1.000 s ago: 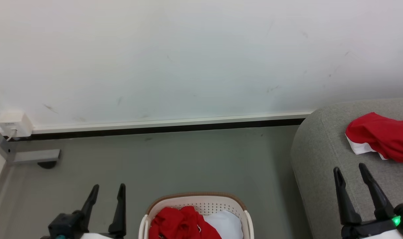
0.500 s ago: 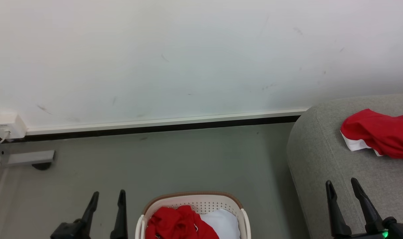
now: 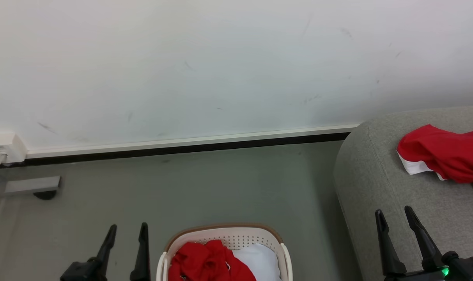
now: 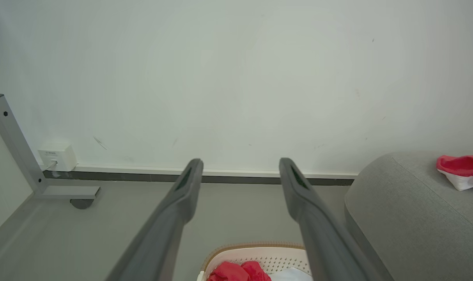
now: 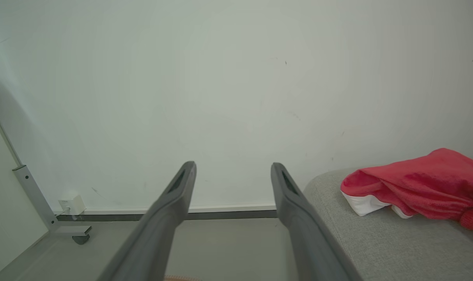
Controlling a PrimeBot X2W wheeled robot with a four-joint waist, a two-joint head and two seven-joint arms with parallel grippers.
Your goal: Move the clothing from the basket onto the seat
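The cream basket (image 3: 224, 235) with a brown rim stands on the floor at the bottom centre of the head view, and its far rim (image 4: 255, 249) also shows in the left wrist view. Crumpled red clothing (image 3: 205, 261) fills its left half, beside a pale white cloth (image 3: 259, 261). A second red garment with white trim (image 3: 443, 156) lies on the grey seat (image 3: 372, 183) at the right, also seen as clothing (image 5: 419, 187) on the seat (image 5: 376, 242). My left gripper (image 3: 128, 231) is open, left of the basket. My right gripper (image 3: 393, 212) is open over the seat's front corner. Both are empty.
A white wall with a white and dark baseboard (image 3: 181, 146) runs behind the grey floor. A white wall socket box (image 3: 2, 148) and a grey metal frame foot (image 3: 29, 185) sit at the far left. Bare floor lies between basket and wall.
The whole head view has shifted: wall, seat and basket all sit further left. Both grippers show lower in the picture. Neither has closed or taken anything.
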